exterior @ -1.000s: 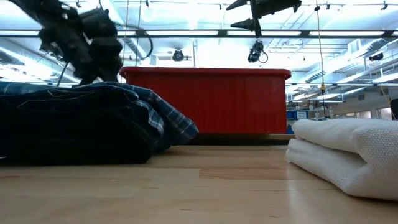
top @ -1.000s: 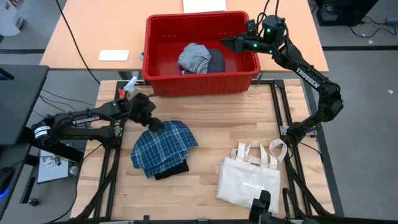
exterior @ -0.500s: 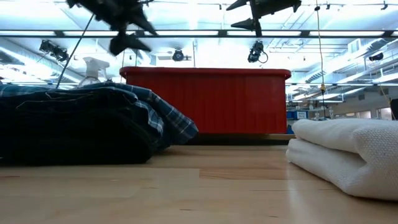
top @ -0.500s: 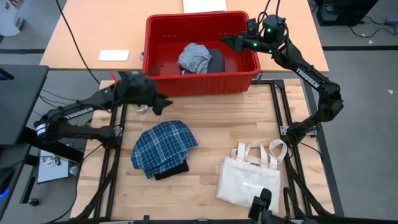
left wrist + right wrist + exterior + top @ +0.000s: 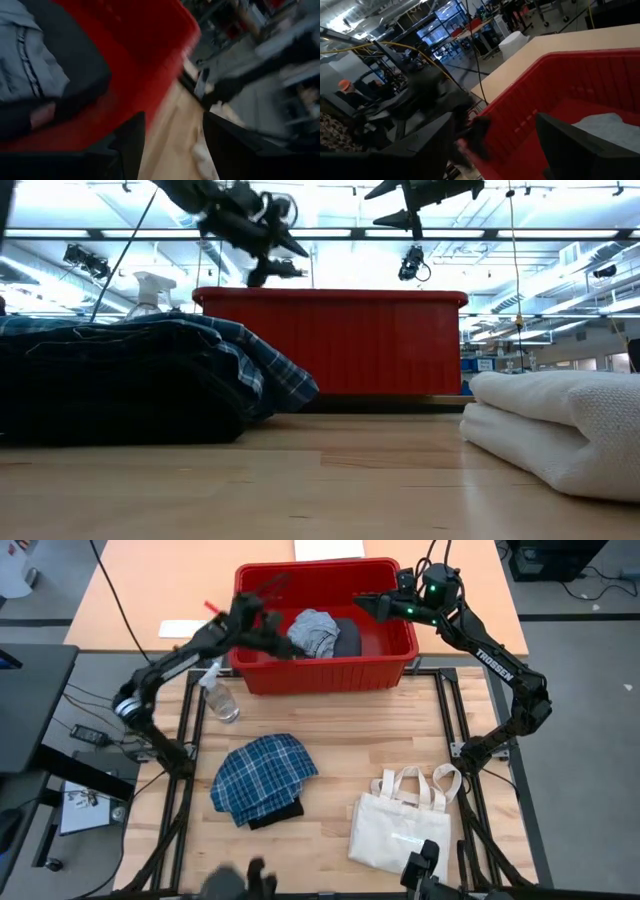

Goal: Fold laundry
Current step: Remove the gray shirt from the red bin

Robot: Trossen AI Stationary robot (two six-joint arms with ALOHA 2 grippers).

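Note:
The blue-and-white plaid garment point(image 5: 265, 774) lies folded on the table, resting on the black garment point(image 5: 275, 816), whose edge shows beneath it; both show at the left of the low view point(image 5: 140, 380). The light grey garment point(image 5: 313, 632) and the dark grey one point(image 5: 348, 638) lie bunched in the red bin point(image 5: 320, 672). My left gripper point(image 5: 272, 628) hangs open over the bin's left part, beside the grey garments point(image 5: 25, 65), touching nothing. My right gripper point(image 5: 366, 603) hovers open above the bin's far right corner.
A cream tote bag point(image 5: 405, 822) lies on the table's near right part. A spray bottle point(image 5: 220, 695) stands by the bin's near left corner. A white flat object point(image 5: 183, 628) lies on the desk behind. Bare wood lies between the plaid pile and the bin.
My left gripper has risen off the plaid pile and swung fast toward the table's far edge, ending over the red bin's left part. The plaid and black garments have stayed in place. The spray bottle, earlier hidden behind the arm, now shows.

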